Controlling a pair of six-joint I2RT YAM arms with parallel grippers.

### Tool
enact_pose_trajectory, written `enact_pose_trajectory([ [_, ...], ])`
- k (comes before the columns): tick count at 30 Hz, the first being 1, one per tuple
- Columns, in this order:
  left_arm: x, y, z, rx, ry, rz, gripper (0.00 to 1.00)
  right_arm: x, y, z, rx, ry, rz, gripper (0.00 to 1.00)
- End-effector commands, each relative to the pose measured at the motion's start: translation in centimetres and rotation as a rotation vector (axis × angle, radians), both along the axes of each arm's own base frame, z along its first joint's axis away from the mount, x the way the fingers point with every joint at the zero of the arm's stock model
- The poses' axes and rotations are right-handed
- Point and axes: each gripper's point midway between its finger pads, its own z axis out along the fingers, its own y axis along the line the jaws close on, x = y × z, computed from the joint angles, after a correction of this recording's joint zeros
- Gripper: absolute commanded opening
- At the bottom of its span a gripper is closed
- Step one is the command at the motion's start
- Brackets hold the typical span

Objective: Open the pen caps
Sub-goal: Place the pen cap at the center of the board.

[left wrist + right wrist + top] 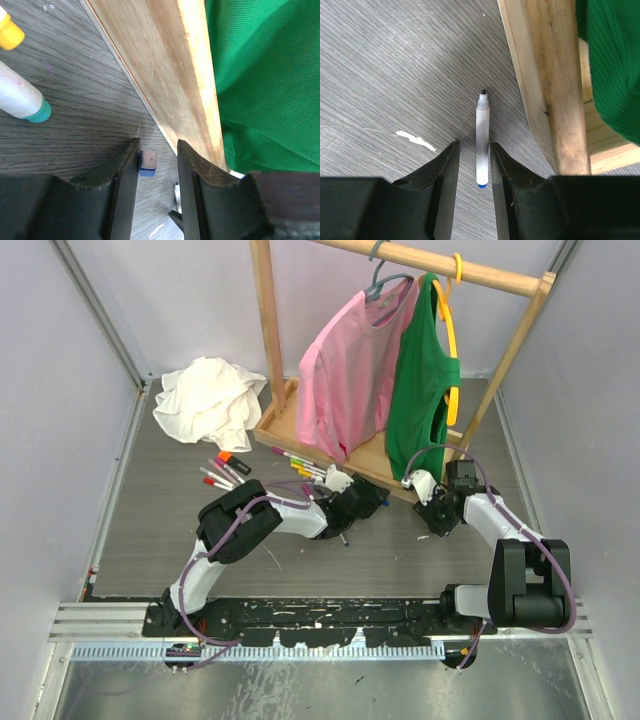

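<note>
In the left wrist view a small blue pen cap (147,163) lies on the grey table between the fingers of my open left gripper (158,145). It sits close against the left finger (125,170), with a gap to the right one. A thin pen tip (177,192) shows just below. My right gripper (474,146) is open too, and a white pen (481,145) lies on the table between its fingers. That pen has a blue end and a bare dark tip pointing away. From above, both grippers (345,512) (432,508) hang low beside the wooden rack base (285,430).
More pens (225,472) lie fanned out left of the rack, and others (300,465) along its edge. A white pen with a teal end (22,97) and a yellow cap (9,32) lie near my left gripper. A pink shirt (345,370), a green shirt (425,390), and a white cloth (208,400).
</note>
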Motion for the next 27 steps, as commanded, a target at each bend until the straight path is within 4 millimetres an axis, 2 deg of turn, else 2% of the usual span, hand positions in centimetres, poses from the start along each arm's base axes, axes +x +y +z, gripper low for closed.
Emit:
enact_pose_trajectory([
  [1,-0.6,0.9,-2.9,0.091,0.032,-0.007,0.39,1.2,-0.5,0.4,-0.014,-0.037,-0.016,0.36],
  [8,-0.7,1.0,-2.9,0.093,0.037,-0.009,0.44,1.2,-0.4,0.7,-0.011,-0.047,-0.011,0.35],
  [15,-1.0,2.1,-3.1,0.150,0.090,0.024,0.48,1.1,-0.2,0.9,-0.001,-0.050,-0.008,0.35],
  [27,-1.2,2.2,-2.0,0.213,0.078,-0.014,0.50,1.0,0.1,1.4,0.012,-0.060,0.002,0.35],
])
